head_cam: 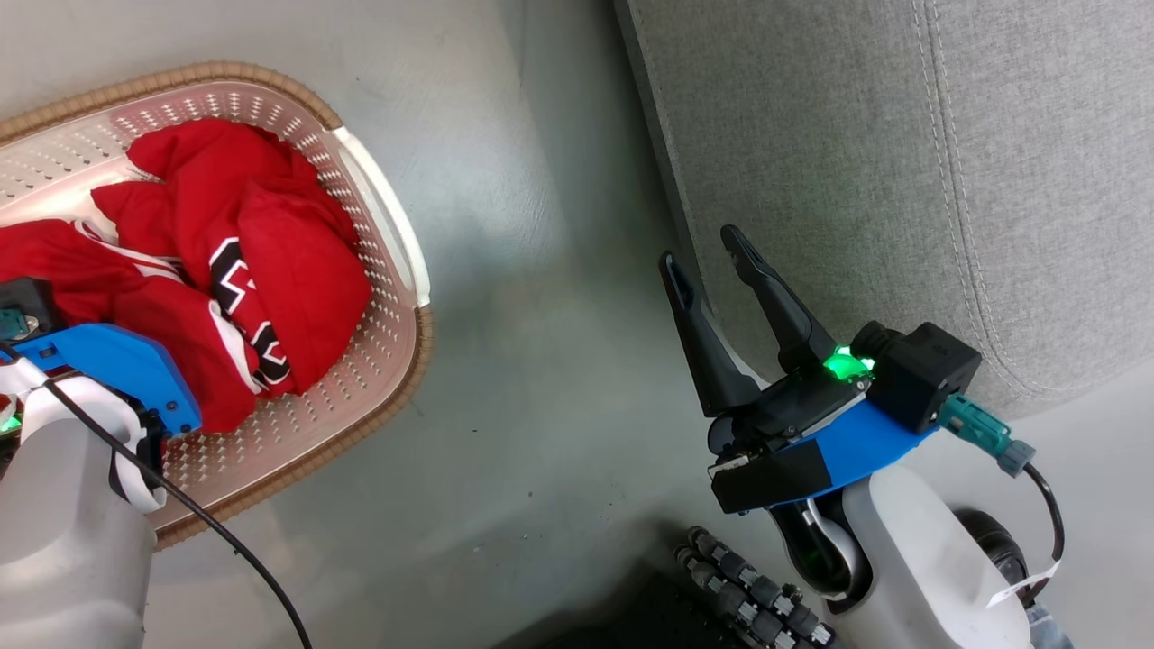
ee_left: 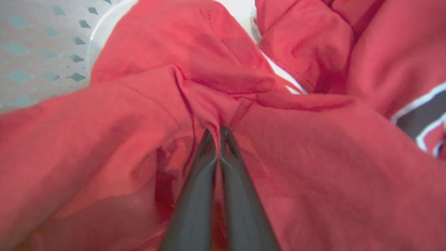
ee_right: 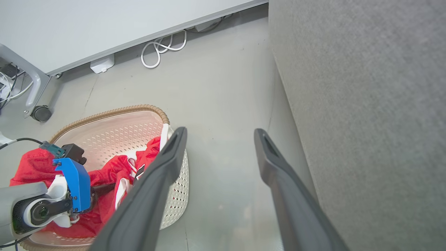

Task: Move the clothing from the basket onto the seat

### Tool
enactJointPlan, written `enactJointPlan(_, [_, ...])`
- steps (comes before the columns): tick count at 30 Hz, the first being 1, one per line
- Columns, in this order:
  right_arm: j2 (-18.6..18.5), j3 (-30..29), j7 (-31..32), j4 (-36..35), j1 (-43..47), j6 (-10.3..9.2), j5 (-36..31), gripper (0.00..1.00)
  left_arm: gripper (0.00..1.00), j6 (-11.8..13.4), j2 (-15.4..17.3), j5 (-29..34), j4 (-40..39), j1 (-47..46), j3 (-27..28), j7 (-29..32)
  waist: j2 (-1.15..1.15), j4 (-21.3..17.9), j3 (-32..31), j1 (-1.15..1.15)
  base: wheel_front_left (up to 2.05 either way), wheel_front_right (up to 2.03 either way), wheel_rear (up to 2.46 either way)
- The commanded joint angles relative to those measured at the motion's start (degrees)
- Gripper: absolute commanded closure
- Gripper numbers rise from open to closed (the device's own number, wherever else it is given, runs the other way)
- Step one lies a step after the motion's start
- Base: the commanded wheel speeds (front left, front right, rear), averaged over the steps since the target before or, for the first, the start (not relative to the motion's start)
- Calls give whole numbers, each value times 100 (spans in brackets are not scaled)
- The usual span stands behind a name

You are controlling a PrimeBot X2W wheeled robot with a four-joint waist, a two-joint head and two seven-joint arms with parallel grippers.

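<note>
Snugly between left fingers, clothing

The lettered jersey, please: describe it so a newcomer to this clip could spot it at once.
Left of the big grey seat, a cream perforated basket stands on the floor, piled with red clothing. The jersey lies mid-heap; it alone carries black-and-white lettering, where its neighbours show just red cloth and white trim.

Your red clothing lies crumpled in the cream perforated basket; the grey seat stands apart, to its right.
</note>
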Motion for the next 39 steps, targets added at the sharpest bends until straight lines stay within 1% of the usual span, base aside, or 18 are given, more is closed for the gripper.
enactJointPlan(1, [-2, -3, -20, 1, -95, 1, 30, 0, 100, -23, 50, -33, -41, 22, -28, -2, 0, 6, -15, 0, 0, 0, 0])
enactJointPlan(5, [-2, -18, -21, 23, -114, 1, 6, 0, 100, -79, 39, -43, -79, 42, -46, -53, 0, 28, -64, 0, 0, 0, 0])
enactJointPlan(12, [-3, -167, -21, 108, -109, 1, -194, 0, 100, -324, -155, -102, 3, 151, -172, -227, 0, 195, -557, 0, 0, 0, 0])
enactJointPlan(13, [-3, -167, -21, 108, -109, 1, -194, 0, 100, -324, -155, -102, 3, 151, -172, -227, 0, 195, -557, 0, 0, 0, 0])
enactJointPlan(18, [-5, -301, -21, 237, 14, 1, -380, 0, 100, -573, -468, -69, 154, 98, -373, -372, 0, 436, -1143, 0, 0, 0, 0])
enactJointPlan(26, [-7, -569, -20, 508, 261, 1, -798, 0, 100, -1124, -954, -32, 605, 37, -737, -705, 0, 858, -2364, 0, 0, 0, 0])
enactJointPlan(28, [-9, -614, -21, 584, 367, 1, -894, 0, 100, -1230, -1134, -60, 701, 37, -802, -834, 0, 965, -2668, 0, 0, 0, 0])
enactJointPlan(36, [-8, -675, -21, 877, 735, 1, -1135, 0, 100, -1512, -1526, -209, 852, 213, -1033, -1229, 0, 1322, -3699, 0, 0, 0, 0])
enactJointPlan(39, [-9, -672, -18, 954, 820, 1, -1213, 0, 100, -1568, -1584, -289, 807, 273, -1161, -1331, 0, 1431, -4006, 0, 0, 0, 0])
